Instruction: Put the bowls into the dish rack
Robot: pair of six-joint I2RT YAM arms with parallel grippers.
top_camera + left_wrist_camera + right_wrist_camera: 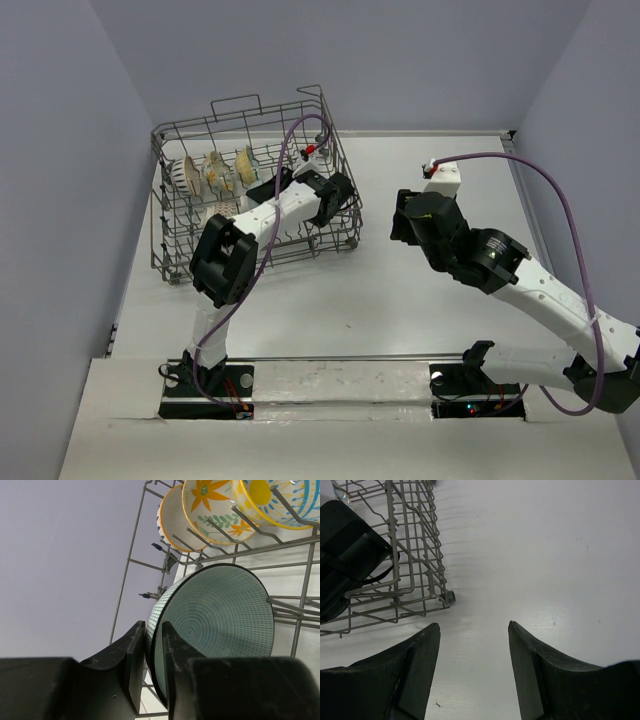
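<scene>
The grey wire dish rack (170, 230) stands at the far left of the table. Three bowls stand on edge in a row between its tines: one cream inside (189, 172) and two with yellow flowers (215, 172) (246, 163). My left gripper (268, 187) reaches into the rack and is shut on the rim of the teal bowl (220, 615), one finger (131, 655) outside and one inside, holding it on edge just before the flower bowls (215, 505). My right gripper (474, 627) is open and empty above the bare table, right of the rack (415, 545).
The rack's wire side (131, 560) rises to the left of the held bowl. The rack's small wheel (451, 596) and the left arm's black wrist (345, 555) lie left of my right gripper. Grey walls close in the table's sides.
</scene>
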